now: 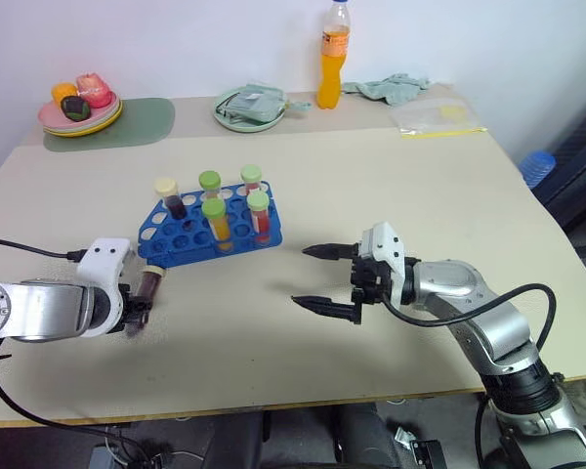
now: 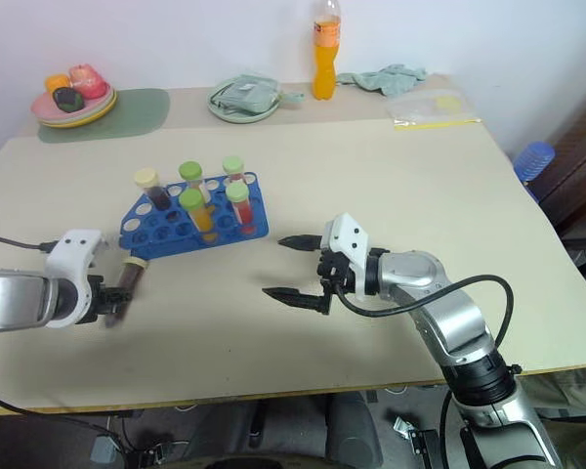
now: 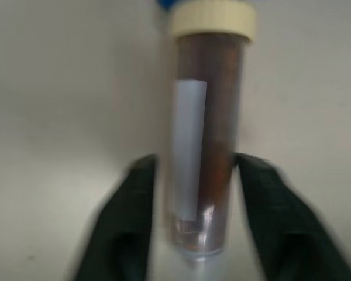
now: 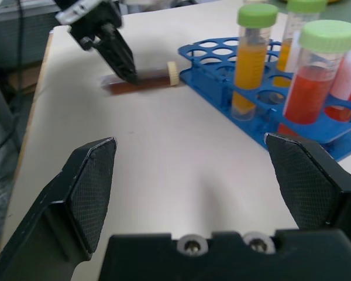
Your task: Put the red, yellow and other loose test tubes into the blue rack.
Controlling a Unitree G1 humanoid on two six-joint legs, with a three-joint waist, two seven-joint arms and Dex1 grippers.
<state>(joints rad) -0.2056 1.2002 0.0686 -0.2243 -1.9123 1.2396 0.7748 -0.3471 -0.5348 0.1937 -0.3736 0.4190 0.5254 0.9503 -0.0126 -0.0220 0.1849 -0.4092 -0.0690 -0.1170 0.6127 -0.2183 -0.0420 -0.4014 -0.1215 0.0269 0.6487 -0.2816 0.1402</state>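
Beige worktop point(image 1: 391, 195): left gripper point(image 1: 137, 311) jaws closed on the lying dark tube point(image 1: 149, 285), right gripper point(image 1: 317, 278) jaws wide open, idle; next, lift, upright it into rack point(image 1: 166, 239).

Open tabletop point(image 1: 391, 186) between the blue rack point(image 1: 176, 239) and the right gripper point(image 1: 324, 278); nothing lying there. Some of the rack's near and left holes are empty; five capped tubes point(image 1: 215, 223) stand upright in the rack, blocking a low pass across it. Left gripper point(image 1: 137, 315) sits just off the rack's near-left corner, clamped on a dark tube point(image 1: 148, 285) lying on the table. Back edge is crowded: orange bottle point(image 1: 333, 54), plates point(image 1: 78, 115), cloth point(image 1: 391, 88).
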